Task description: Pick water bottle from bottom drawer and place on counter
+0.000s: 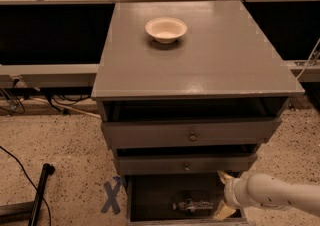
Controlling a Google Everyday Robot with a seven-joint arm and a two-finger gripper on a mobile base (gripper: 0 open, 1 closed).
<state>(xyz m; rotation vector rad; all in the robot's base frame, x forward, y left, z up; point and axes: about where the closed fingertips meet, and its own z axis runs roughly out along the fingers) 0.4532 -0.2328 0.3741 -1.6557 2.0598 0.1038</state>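
The water bottle (pixel 192 205) lies on its side inside the open bottom drawer (pixel 150 195), dark inside, at the foot of the grey cabinet. My gripper (pixel 223 195) comes in from the right on a white arm and sits at the drawer's right end, just right of the bottle. Its two pale fingers (pixel 225 176) are spread apart, one above the other, with nothing between them. The counter (pixel 200 65) is the broad grey top of the cabinet, well above the gripper.
A white bowl (pixel 166 29) stands on the far middle of the counter. The two upper knobbed drawers (pixel 192 135) are pulled partly out above the bottom drawer. A blue X tape mark (pixel 112 196) and a black pole (pixel 40 192) lie on the speckled floor at left.
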